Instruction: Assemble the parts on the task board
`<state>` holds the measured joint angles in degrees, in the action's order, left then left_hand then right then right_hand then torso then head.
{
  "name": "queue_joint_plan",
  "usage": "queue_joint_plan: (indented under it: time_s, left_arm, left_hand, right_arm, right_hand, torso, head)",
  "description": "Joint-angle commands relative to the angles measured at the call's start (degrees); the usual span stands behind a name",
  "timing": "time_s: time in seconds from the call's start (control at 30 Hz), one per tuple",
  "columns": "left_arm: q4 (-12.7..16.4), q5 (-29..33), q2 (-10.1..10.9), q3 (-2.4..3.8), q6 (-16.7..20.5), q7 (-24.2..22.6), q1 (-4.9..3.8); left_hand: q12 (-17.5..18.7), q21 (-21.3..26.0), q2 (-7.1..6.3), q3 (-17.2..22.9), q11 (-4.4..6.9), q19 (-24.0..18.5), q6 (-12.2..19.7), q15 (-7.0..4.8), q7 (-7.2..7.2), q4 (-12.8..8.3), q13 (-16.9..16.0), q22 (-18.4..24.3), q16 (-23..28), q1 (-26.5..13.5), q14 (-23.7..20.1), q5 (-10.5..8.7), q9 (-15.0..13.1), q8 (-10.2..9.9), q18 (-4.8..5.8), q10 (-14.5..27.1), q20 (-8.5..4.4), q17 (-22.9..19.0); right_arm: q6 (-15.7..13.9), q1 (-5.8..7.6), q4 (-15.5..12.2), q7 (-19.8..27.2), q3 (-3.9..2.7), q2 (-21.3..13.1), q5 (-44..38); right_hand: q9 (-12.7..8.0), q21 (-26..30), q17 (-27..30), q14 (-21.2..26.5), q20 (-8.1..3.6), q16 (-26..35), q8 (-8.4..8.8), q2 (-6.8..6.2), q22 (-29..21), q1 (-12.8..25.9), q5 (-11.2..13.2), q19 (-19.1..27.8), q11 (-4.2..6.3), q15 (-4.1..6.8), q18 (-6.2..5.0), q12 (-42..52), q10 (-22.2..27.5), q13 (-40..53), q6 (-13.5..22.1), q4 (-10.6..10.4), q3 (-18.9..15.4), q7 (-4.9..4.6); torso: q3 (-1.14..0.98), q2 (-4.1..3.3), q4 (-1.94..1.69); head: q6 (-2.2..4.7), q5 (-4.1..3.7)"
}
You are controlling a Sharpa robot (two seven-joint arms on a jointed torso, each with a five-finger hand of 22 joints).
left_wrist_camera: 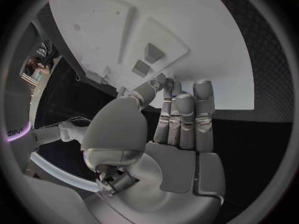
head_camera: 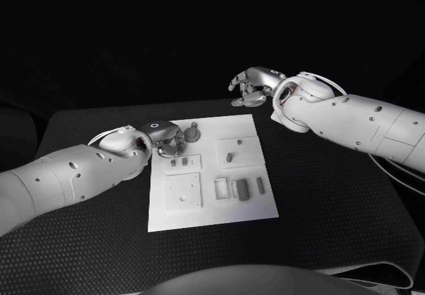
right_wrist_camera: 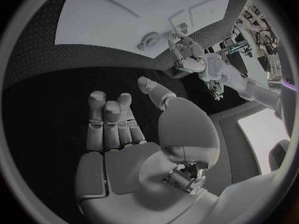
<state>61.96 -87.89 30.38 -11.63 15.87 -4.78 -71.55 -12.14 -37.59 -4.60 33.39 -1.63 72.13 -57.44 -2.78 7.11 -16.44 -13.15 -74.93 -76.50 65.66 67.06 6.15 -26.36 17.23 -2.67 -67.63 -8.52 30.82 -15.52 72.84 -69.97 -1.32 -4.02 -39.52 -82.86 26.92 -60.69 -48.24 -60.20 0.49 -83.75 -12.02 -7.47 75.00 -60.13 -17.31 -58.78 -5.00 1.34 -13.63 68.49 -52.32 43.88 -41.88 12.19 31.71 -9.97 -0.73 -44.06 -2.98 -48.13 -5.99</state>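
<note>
The white task board (head_camera: 212,203) lies in the middle of the black table. Grey parts lie on it: a round one (head_camera: 192,133) at the far left corner, a peg (head_camera: 228,157) in the middle, several bars (head_camera: 244,188) on the right side. My left hand (head_camera: 166,140) hovers at the board's far left corner, right beside the round part, fingers curled and palm empty (left_wrist_camera: 181,119). Its fingertips (left_wrist_camera: 169,84) reach the board's edge (left_wrist_camera: 206,84). My right hand (head_camera: 252,86) hangs over bare table past the board's far edge, loosely curled and holding nothing (right_wrist_camera: 115,129).
A square plate (head_camera: 183,190) and two small grey blocks sit on the board's left half. From the right wrist, the left hand (right_wrist_camera: 187,55) is seen next to the round part (right_wrist_camera: 149,39). Black table mat (head_camera: 336,203) surrounds the board.
</note>
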Motion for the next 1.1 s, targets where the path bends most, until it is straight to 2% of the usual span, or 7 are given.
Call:
queue_joint_plan:
  time_s: [0.03, 0.23, 0.47, 0.8, 1.1]
  left_arm:
    - [-0.4, -1.9, 0.0, -0.15, -2.4, 1.8, 0.11]
    - [-0.5, -2.2, 0.1, -0.17, -3.3, 2.0, 0.11]
    - [-0.6, -2.0, -0.1, -0.20, -1.8, 1.2, 0.12]
    - [-0.8, -2.0, -0.4, -0.26, -1.5, 1.0, 0.21]
    - [-0.7, -0.8, -0.3, -0.26, -0.3, 0.2, 0.24]
  left_hand:
    - [0.3, 0.0, -0.15, -0.1, -1.61, -0.1, -0.2, -0.43, 0.35, -0.1, 0.0, -1.0, 0.2, 0.1, -0.2, 0.18, 0.0, -0.2, -5.60, -2.1, -0.25, -0.1]
    - [0.4, 0.0, -0.03, -0.2, -1.54, -0.1, -0.4, -0.49, 0.27, -0.1, -0.2, -1.0, 0.2, 0.1, -0.2, 0.14, 0.0, -0.1, -5.58, -2.5, -0.26, -0.1]
    - [0.5, 0.0, 0.07, -0.2, -1.49, -0.1, -0.5, -0.54, 0.22, -0.1, -0.2, -1.0, 0.1, 0.2, -0.2, 0.15, 0.0, -0.1, -5.57, -2.7, -0.29, -0.1]
    - [0.6, 0.0, 0.26, -0.2, -1.37, 0.0, -0.7, -0.65, 0.11, -0.1, -0.4, -1.0, 0.1, 0.3, 0.0, 0.16, -0.1, 0.1, -5.57, -3.1, -0.38, -0.2]
    - [1.1, 0.1, -0.36, -0.3, -1.37, 0.1, -0.2, -0.67, 0.28, -0.2, -0.5, -1.0, 0.2, 0.4, 0.0, 0.12, 0.1, -0.2, -5.53, -3.1, -0.43, -0.2]
  right_arm:
    - [0.1, -0.02, 0.0, 0.2, -0.03, 0.0, -0.2]
    - [0.1, -0.02, -0.1, 0.3, -0.03, 0.0, -0.2]
    - [0.1, -0.02, 0.0, 0.3, -0.03, 0.0, -0.2]
    - [0.0, -0.02, 0.0, 0.3, -0.03, 0.0, -0.2]
    - [0.1, -0.02, 0.0, 0.3, -0.03, -0.1, -0.2]
  right_hand:
    - [-0.1, 0.2, 0.1, 0.2, -0.40, 0.0, -0.36, 0.28, 0.5, 0.1, 0.0, 0.1, -0.19, -0.32, -1.37, 0.4, 0.1, -0.1, 0.8, 0.1, -0.3, -1.76]
    - [-0.1, 0.2, 0.1, 0.2, -0.40, 0.0, -0.37, 0.28, 0.5, 0.1, 0.0, 0.1, -0.19, -0.32, -1.37, 0.4, 0.1, -0.1, 0.8, 0.1, -0.3, -1.76]
    - [-0.1, 0.2, 0.1, 0.2, -0.40, 0.0, -0.38, 0.27, 0.5, 0.1, 0.0, 0.1, -0.19, -0.32, -1.37, 0.4, 0.1, -0.1, 0.8, 0.1, -0.3, -1.76]
    - [-0.1, 0.2, 0.1, 0.2, -0.40, 0.0, -0.39, 0.27, 0.5, 0.1, 0.0, 0.1, -0.19, -0.32, -1.37, 0.4, 0.1, -0.1, 0.8, 0.1, -0.3, -1.76]
    - [-0.1, 0.2, 0.1, 0.2, -0.40, 0.0, -0.40, 0.27, 0.5, 0.1, 0.0, 0.1, -0.19, -0.32, -1.37, 0.4, 0.1, -0.1, 0.8, 0.1, -0.3, -1.76]
  torso:
    - [0.01, 0.00, -0.08]
    - [0.03, 0.00, -0.05]
    - [0.02, 0.01, -0.04]
    - [-0.02, -0.02, 0.00]
    - [-0.03, 0.01, -0.08]
  head:
    - [-0.04, -0.02]
    - [-0.09, 0.05]
    - [-0.06, 0.11]
    - [-0.04, 0.08]
    - [0.00, -0.02]
